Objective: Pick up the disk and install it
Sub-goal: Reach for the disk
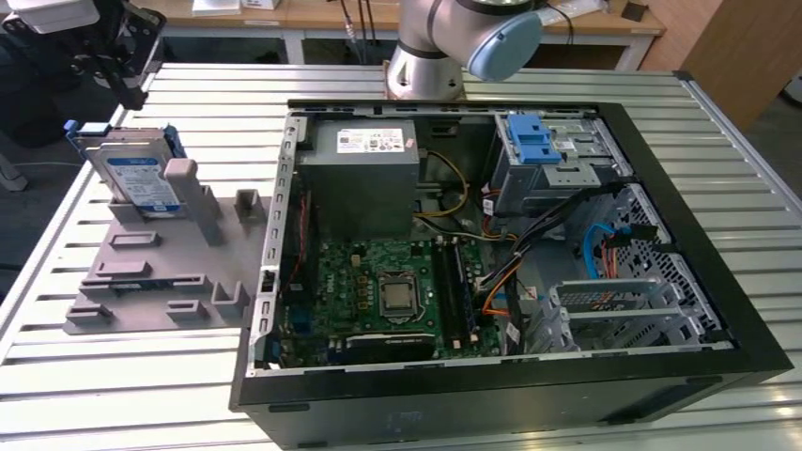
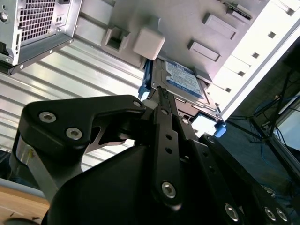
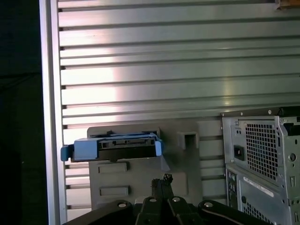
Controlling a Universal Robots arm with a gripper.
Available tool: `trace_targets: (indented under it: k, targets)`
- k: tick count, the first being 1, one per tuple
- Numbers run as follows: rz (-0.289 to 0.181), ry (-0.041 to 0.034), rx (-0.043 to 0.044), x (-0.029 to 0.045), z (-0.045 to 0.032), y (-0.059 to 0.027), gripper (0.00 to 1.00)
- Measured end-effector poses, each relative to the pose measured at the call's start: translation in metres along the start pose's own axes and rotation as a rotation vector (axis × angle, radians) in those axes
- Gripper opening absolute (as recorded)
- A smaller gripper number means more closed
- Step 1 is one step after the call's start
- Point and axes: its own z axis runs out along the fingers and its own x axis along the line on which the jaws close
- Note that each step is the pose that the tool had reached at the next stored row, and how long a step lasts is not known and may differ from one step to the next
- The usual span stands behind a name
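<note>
**Disk in holder, gripper empty**

The flat silver-grey disk [image 1: 131, 178] in its blue plastic bracket stands on edge in a matte grey slotted holder plate [image 1: 163, 272]. In the exterior view this is at ten o'clock from the open black computer case [image 1: 501, 399]. The black gripper [image 3: 161, 179] nearby is clenched on nothing. All rest on a ribbed aluminium table [image 1: 126, 376].

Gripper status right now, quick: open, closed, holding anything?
Gripper: looks closed, holding nothing. The disk stands in its grey holder, apart from the gripper.
</note>
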Motion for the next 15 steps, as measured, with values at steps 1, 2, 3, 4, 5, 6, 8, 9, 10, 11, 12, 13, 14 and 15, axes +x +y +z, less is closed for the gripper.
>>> trace_targets:
  k: [1,2,3,4,5,6,8,9,10,11,12,13,14,15]
  targets:
    - [0.000,0.0002,0.0000,0.0012,0.0001,0.0001,0.11]
    - [0.000,0.0005,0.0000,0.0025,0.0002,0.0003,0.11]
    - [0.000,0.0007,0.0000,0.0037,0.0003,0.0004,0.11]
    - [0.000,0.0009,0.0001,0.0048,0.0004,0.0005,0.11]
    - [0.000,0.0011,0.0001,0.0060,0.0005,0.0006,0.11]
    - [0.000,0.0012,0.0001,0.0073,0.0006,0.0007,0.11]
    - [0.000,0.0016,0.0001,0.0097,0.0008,0.0008,0.11]
    - [0.000,0.0018,0.0001,0.0110,0.0009,0.0009,0.11]
    - [0.000,0.0019,0.0001,0.0122,0.0010,0.0010,0.11]
    - [0.000,0.0021,0.0001,0.0134,0.0011,0.0011,0.11]
    - [0.000,0.0024,0.0002,0.0146,0.0011,0.0011,0.11]
    - [0.000,0.0025,0.0002,0.0159,0.0012,0.0012,0.11]
    - [0.000,0.0028,0.0002,0.0172,0.0013,0.0013,0.11]
    - [0.000,0.0029,0.0002,0.0184,0.0014,0.0013,0.11]
